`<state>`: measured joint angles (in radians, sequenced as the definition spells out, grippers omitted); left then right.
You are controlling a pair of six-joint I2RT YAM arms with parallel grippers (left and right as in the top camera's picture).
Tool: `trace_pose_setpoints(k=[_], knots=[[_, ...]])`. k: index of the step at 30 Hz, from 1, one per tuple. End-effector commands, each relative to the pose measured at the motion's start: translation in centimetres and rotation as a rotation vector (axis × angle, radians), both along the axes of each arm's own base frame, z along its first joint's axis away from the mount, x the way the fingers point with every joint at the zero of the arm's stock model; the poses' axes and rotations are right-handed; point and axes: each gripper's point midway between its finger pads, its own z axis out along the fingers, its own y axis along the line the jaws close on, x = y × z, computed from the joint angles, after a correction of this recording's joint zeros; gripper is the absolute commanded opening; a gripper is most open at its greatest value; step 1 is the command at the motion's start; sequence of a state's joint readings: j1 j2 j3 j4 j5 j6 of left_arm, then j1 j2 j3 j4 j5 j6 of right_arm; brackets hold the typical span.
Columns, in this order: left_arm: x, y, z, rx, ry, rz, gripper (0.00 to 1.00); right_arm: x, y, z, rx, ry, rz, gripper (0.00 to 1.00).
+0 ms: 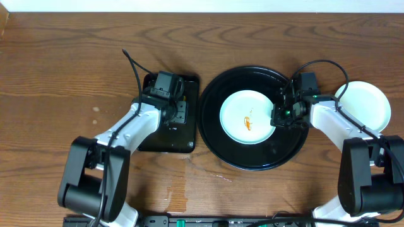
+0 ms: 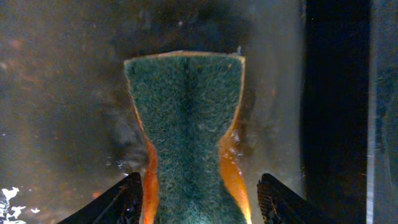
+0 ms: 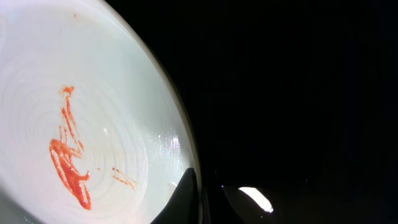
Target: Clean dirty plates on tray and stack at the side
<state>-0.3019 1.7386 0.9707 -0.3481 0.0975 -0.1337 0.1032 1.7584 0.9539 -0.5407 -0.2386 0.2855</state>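
Note:
A pale mint plate (image 1: pixel 243 107) with an orange sauce smear (image 1: pixel 248 120) lies in the middle of the round black tray (image 1: pixel 252 161). My right gripper (image 1: pixel 281 118) is at the plate's right rim. In the right wrist view it (image 3: pixel 202 205) is shut on that rim, one finger (image 3: pixel 185 198) lying on the plate's (image 3: pixel 93 93) inner side. Another pale plate (image 1: pixel 365 106) sits on the table right of the tray. My left gripper (image 1: pixel 172 110) hangs over a green sponge (image 2: pixel 186 124); its fingers (image 2: pixel 121 200) stand open on either side.
The sponge lies in a small rectangular black tray (image 1: pixel 165 142) left of the round tray, its bottom wet (image 2: pixel 62 93). Both arms reach in from the table's front edge. Cables arch over each wrist.

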Motion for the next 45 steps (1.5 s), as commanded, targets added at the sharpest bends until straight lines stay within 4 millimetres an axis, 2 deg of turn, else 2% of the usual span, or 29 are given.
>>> trace_pose_setpoints(k=[1,2,4,6,7,14,16,18,19,22,30,37,38,39,43,45], knots=[[-1.2,0.8,-2.2,0.036,0.063,0.008,0.55,-1.0,-0.4,-0.8,-0.027,0.029,-0.001,0.01],[-1.2,0.8,-2.5,0.038,0.07,0.008,0.48,-1.0,-0.4,-0.8,-0.027,0.029,0.0,0.01],[-1.4,0.9,-2.9,0.041,0.081,0.009,0.27,-1.0,-0.4,-0.8,-0.027,0.029,0.0,0.01],[-1.4,0.9,-3.1,0.043,0.085,0.009,0.12,-1.0,-0.4,-0.8,-0.027,0.029,0.0,0.01],[-1.4,0.9,-3.0,0.042,0.085,0.009,0.08,-1.0,-0.4,-0.8,-0.027,0.029,0.0,0.01],[-1.1,0.8,-2.5,0.038,0.068,0.009,0.07,-1.0,-0.4,-0.8,-0.027,0.03,0.0,0.01],[-0.7,0.9,-1.8,0.041,0.042,0.013,0.08,-1.0,-0.4,-0.8,-0.028,0.03,0.0,0.01],[0.0,0.9,-1.0,0.044,0.004,0.018,0.44,-1.0,-0.4,-0.8,-0.028,0.03,0.0,0.01],[0.4,0.8,-0.5,0.037,-0.018,0.019,0.52,-1.0,-0.4,-0.8,-0.027,0.029,0.0,0.01],[1.3,0.5,0.3,0.021,-0.066,0.02,0.56,-1.0,-0.4,-0.8,-0.027,0.029,0.0,0.01],[2.8,0.1,0.9,0.001,-0.131,0.021,0.59,-1.0,-0.4,-0.8,-0.027,0.029,0.0,0.01],[2.6,0.1,-0.9,0.013,-0.093,0.02,0.59,-1.0,-0.4,-0.8,-0.027,0.03,0.0,0.01],[2.5,0.1,-1.0,0.014,-0.089,0.02,0.56,-1.0,-0.4,-0.8,-0.027,0.03,0.0,0.01],[2.5,0.2,-1.2,0.015,-0.085,0.02,0.49,-1.0,-0.4,-0.8,-0.027,0.03,0.0,0.01],[2.6,0.2,-1.2,0.014,-0.088,0.02,0.1,-1.0,-0.4,-0.8,-0.027,0.03,0.0,0.01],[2.6,0.2,-1.2,0.014,-0.088,0.02,0.07,-1.0,-0.4,-0.8,-0.027,0.03,0.0,0.01]])
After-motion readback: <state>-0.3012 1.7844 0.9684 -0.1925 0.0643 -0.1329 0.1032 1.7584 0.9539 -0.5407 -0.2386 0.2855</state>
